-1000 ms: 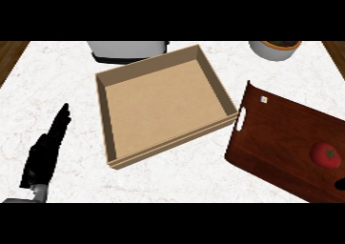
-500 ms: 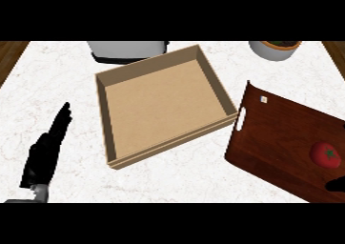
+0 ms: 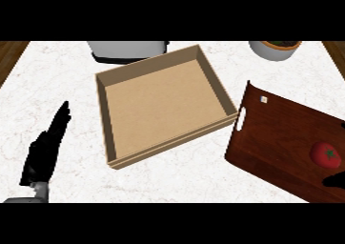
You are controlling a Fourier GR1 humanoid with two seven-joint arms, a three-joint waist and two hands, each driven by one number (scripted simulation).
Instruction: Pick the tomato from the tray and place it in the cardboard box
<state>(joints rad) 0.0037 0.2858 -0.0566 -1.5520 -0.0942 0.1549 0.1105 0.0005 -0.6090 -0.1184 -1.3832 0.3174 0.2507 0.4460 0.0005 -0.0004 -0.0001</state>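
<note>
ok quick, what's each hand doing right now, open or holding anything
Left hand: open, fingers straight, holding nothing.
Right hand: only dark bits show by the tomato; cannot tell.

One head view looks steeply down on the white counter (image 3: 168, 181), close enough that the tray (image 3: 274, 138) seems cut by the right edge.

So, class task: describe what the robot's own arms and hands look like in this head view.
The left hand is matte black with long, slim fingers and joins a grey forearm at a paler grey wrist piece near the lower edge. The right hand shows only as plain black shapes at the right edge, above the wooden tray. No cables, markings or sleeves are visible.
</note>
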